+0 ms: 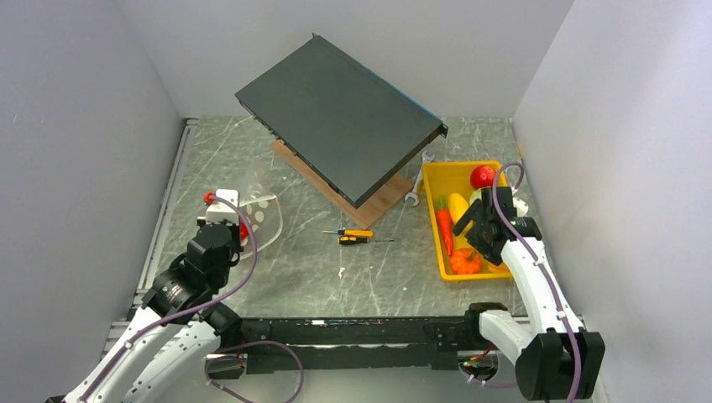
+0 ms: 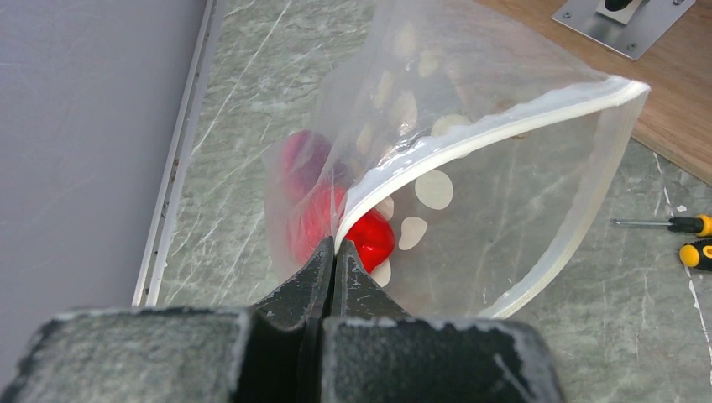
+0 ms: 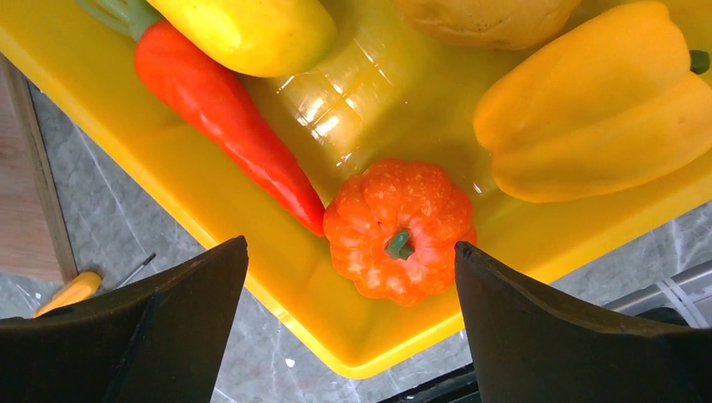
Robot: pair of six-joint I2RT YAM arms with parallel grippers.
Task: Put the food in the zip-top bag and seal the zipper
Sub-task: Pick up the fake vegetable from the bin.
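The clear polka-dot zip-top bag (image 2: 504, 176) lies at the left of the table, mouth open, also seen from above (image 1: 262, 220). A red toy food (image 2: 369, 237) sits inside it. My left gripper (image 2: 336, 245) is shut on the whitish zipper strip (image 2: 470, 134) at the mouth's near corner. My right gripper (image 3: 351, 248) is open above the yellow tray (image 3: 210, 193), its jaws either side of an orange pumpkin (image 3: 399, 228), not touching it. An orange carrot (image 3: 222, 109), a yellow pepper (image 3: 596, 101) and other yellow pieces (image 3: 243, 29) lie in the tray.
A dark slab (image 1: 340, 117) rests tilted on a wooden board (image 1: 369, 206) at the back centre. A yellow-handled screwdriver (image 1: 357, 237) lies mid-table and a wrench (image 1: 417, 185) by the tray. A red tomato-like piece (image 1: 482, 176) sits at the tray's far end. Walls close both sides.
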